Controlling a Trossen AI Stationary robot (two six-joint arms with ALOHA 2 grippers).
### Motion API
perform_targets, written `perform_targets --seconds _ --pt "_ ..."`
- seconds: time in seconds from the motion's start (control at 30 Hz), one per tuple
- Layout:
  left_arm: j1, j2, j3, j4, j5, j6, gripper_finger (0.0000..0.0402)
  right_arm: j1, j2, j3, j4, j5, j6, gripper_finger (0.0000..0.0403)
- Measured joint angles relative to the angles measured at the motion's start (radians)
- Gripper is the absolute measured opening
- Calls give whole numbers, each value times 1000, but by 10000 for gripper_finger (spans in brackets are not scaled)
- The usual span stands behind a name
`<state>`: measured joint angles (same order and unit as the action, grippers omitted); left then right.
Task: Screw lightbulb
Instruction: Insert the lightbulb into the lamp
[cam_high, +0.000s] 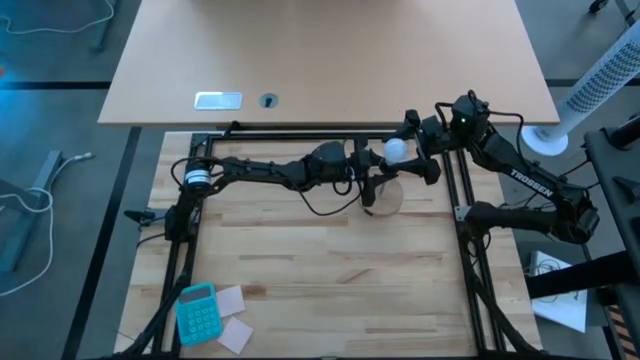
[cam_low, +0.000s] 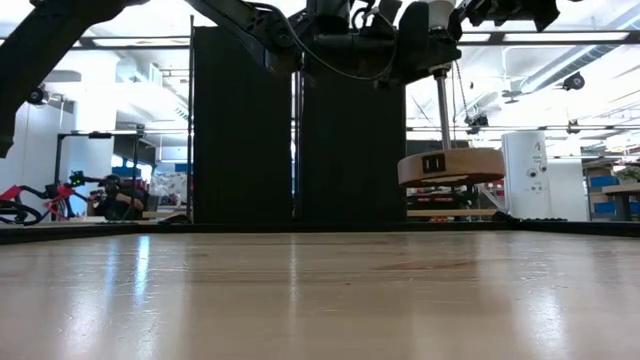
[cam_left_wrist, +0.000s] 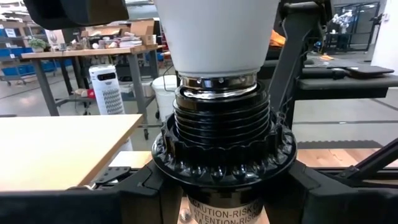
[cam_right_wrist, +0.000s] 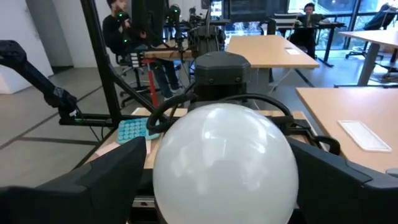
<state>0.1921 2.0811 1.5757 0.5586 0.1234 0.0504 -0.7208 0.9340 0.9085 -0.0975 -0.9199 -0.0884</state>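
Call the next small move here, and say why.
Probably the right gripper should turn the lightbulb further into the socket. Its fingers flank the bulb, a metal band shows between bulb and socket, so it may not be seated, and the left gripper is shut on the socket, holding the stand off the table.
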Motion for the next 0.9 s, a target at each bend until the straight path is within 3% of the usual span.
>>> perform_targets --seconds 0.2,0.43,0.73,0.9 --pt "0 0 0 2 -3 -7 159 0 -6 0 0 2 -19 343" --pt "0 0 0 2 -6 -8 159 -3 -5 0 0 10 -18 302" --pt "12 -1 0 -5 -70 -9 159 -2 -5 2 -28 150 -45 264" --pt "36 -2 0 -11 -128 -7 159 -2 -2 2 -26 307 -46 266"
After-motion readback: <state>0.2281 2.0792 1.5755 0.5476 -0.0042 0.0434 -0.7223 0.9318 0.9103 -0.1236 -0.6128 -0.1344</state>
